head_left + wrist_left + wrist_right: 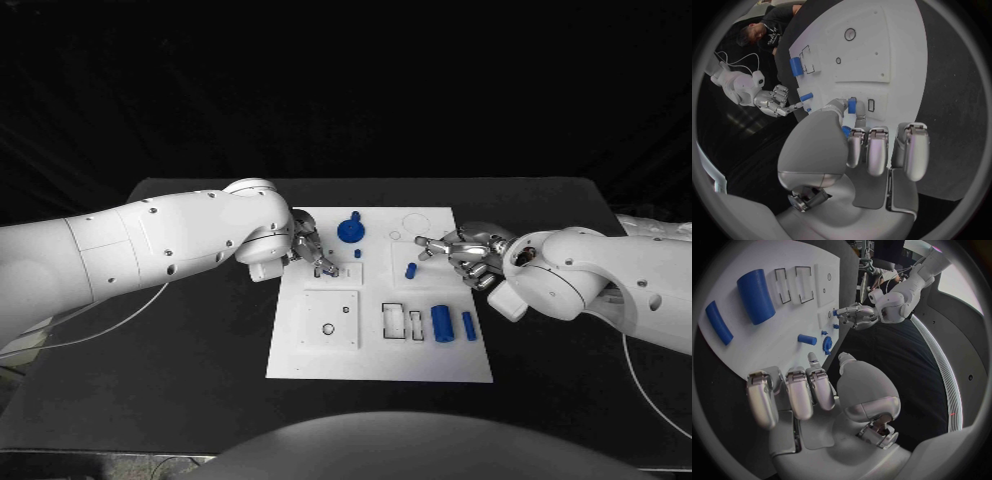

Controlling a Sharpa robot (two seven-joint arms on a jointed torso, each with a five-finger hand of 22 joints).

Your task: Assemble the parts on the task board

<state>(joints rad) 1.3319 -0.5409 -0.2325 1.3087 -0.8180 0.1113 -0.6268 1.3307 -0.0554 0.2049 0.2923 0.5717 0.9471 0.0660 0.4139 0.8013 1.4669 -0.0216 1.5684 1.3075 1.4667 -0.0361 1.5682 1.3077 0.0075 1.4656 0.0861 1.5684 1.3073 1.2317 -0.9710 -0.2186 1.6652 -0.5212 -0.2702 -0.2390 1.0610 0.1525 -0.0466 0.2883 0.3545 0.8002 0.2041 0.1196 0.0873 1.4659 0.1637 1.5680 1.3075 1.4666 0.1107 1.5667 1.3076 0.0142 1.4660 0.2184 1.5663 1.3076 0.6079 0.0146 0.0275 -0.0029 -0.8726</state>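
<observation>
Left hand (856, 131) is pinching a small blue peg (852, 105) over the smooth white task board (378, 362); right hand (459, 254) is hovering open-fingered, holding nothing, near a short blue cylinder (411, 270).

Both arms are glossy white shells, rounded and bulbous near the wrist, dotted with small dark screw holes. A thin white cable trails behind each arm. The left hand (309, 251) and the right hand (464, 256) are silver metal; seen from the wrists, the fingers (877, 150) are polished segmented links with darker grey pads, rising from a smooth pale grey palm with a small metal fitting at its base.
</observation>
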